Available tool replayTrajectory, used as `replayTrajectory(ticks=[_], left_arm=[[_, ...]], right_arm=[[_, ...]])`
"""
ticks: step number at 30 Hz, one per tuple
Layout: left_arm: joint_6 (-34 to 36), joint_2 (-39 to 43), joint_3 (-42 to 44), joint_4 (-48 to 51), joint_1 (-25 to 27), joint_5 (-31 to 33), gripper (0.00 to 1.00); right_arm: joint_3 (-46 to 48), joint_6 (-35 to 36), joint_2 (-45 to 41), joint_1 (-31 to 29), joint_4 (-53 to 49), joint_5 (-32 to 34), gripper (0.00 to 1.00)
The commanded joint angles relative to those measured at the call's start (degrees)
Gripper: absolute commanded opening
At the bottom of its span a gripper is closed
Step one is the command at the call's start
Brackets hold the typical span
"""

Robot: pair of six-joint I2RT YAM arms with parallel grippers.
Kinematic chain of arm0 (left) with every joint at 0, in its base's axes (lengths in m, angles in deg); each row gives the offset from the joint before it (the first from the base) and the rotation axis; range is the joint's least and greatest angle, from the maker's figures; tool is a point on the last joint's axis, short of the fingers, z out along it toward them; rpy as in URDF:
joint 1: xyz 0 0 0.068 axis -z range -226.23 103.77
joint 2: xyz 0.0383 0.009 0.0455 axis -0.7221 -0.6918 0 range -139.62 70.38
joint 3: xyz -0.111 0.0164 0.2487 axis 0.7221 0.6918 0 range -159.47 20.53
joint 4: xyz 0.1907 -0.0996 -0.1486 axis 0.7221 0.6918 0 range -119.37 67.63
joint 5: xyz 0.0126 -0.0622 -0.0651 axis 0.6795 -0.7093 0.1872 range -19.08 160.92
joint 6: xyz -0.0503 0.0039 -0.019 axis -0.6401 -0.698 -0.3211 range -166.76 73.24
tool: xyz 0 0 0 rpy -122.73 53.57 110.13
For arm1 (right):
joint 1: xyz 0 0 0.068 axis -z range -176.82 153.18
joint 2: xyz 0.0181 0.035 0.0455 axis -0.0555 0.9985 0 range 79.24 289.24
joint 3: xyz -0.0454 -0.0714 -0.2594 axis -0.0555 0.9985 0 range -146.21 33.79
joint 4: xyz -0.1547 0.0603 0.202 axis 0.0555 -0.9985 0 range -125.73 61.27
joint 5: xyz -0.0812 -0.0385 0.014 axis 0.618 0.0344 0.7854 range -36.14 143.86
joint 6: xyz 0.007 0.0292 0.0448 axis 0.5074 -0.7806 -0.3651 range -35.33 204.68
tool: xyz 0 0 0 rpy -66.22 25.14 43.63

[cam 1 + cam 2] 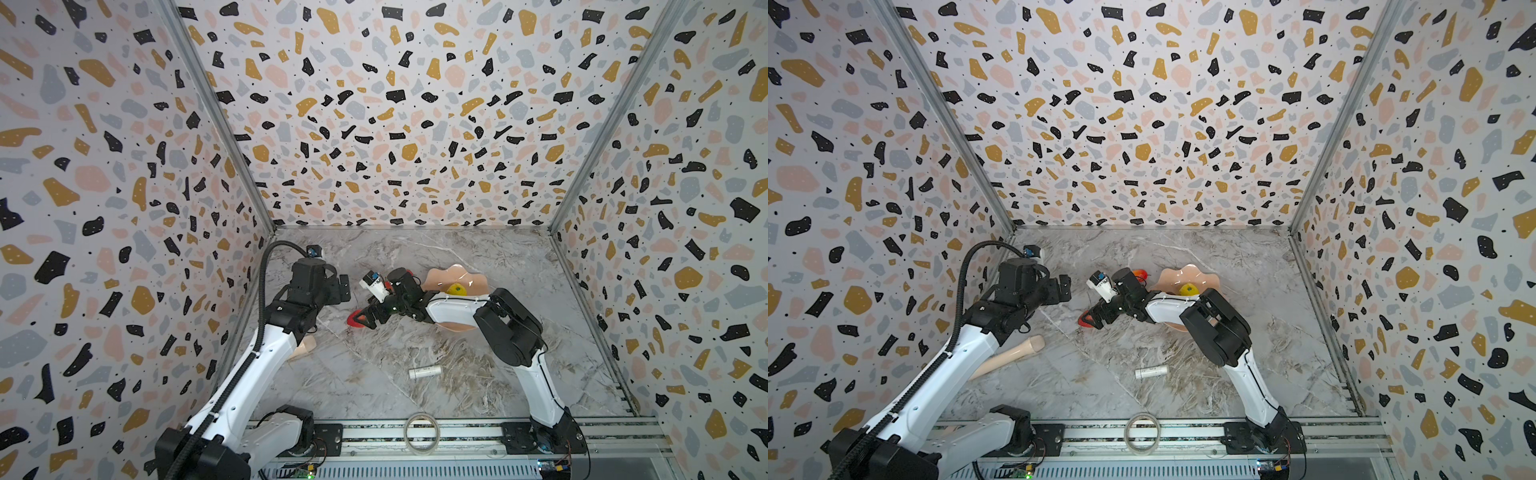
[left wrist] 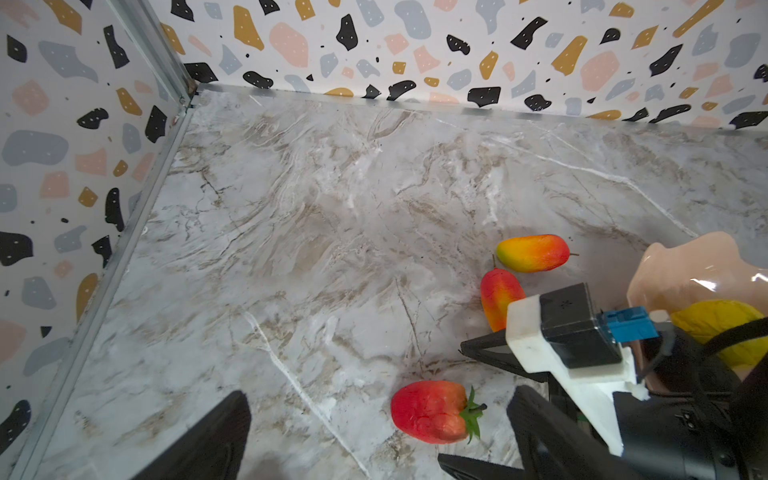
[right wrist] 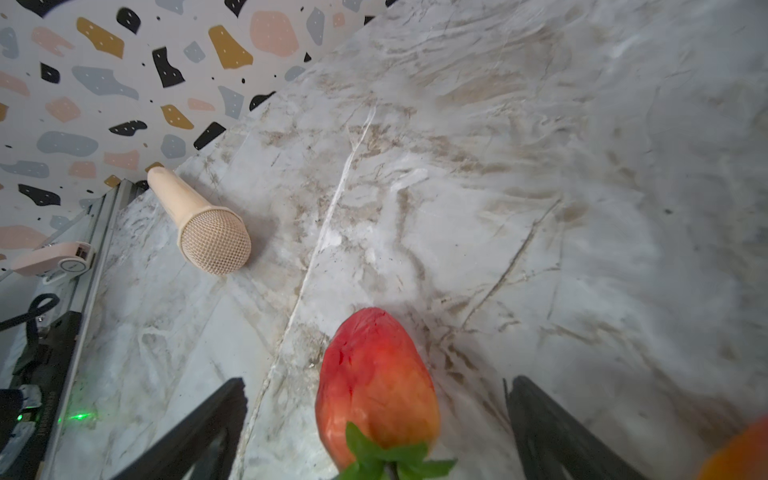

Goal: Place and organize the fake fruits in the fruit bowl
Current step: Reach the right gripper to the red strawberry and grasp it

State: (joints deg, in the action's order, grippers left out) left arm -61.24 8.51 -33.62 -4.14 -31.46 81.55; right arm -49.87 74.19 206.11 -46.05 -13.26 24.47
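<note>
We are at the pick-up of the strawberry [image 3: 376, 386]: our right gripper [image 3: 374, 432] stands with its jaws spread wide, one on each side of the red fruit, and it holds nothing, because the strawberry lies on the marble table [image 2: 291, 232] between the two black fingers and touches neither of them. In both top views the same gripper [image 1: 365, 318] is low over this fruit, to the left of the fruit bowl [image 1: 446, 276]. The next move, in our judgement, is to go a little lower, close on the widest part of the body and not on the green leaves, then lift and carry it to the right into the bowl. The bumpy yellow fruit [image 1: 456, 288] is already inside the bowl. Two mangoes [image 2: 532, 252] wait on the table near the bowl's rim, close to each other, and the nearer mango [image 2: 496, 296] is beside the right wrist, so a careless lift could push it. We do not see the avocado. Our left gripper [image 1: 343, 286] hovers well apart; its jaws seem parted and empty in the left wrist view, but we cannot tell for sure. A beige microphone [image 3: 199, 224] and a white tube [image 1: 424, 372] lie aside and do not block the way
</note>
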Motion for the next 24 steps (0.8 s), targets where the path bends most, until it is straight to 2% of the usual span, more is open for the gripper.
replayTrajectory(ticks=[1, 5, 9, 12, 14, 19, 24], left_arm=[[1.32, -0.51, -2.35, 1.75, 0.48, 2.68, 1.00], [1.52, -1.00, -2.71, 2.02, 0.85, 2.24, 1.00], [1.24, -0.52, -2.28, 1.54, 0.96, 1.54, 1.00], [1.06, -0.14, -2.10, 1.40, 0.97, 1.57, 1.00], [1.06, -0.04, -2.10, 1.49, 0.97, 1.58, 1.00], [0.78, 0.33, -1.71, 1.06, 0.99, 0.54, 0.99], [0.53, 0.45, -1.48, 0.61, 1.01, 0.01, 1.00]], right_arm=[[-1.77, -1.09, 0.68, -0.77, 0.09, -1.08, 0.97], [-1.68, -0.88, 1.62, -1.12, -0.50, -0.69, 0.92], [-1.47, -0.74, 1.37, -1.10, -0.83, 0.33, 0.80], [-1.42, -0.39, 0.46, -1.05, -1.20, 0.80, 0.65], [-1.67, 0.14, -0.33, -1.07, -1.87, 0.97, 0.50], [-0.62, 2.25, -4.59, -0.98, -3.90, 2.35, 0.22], [3.05, 4.20, -12.55, -0.06, -5.87, 3.22, 0.07]])
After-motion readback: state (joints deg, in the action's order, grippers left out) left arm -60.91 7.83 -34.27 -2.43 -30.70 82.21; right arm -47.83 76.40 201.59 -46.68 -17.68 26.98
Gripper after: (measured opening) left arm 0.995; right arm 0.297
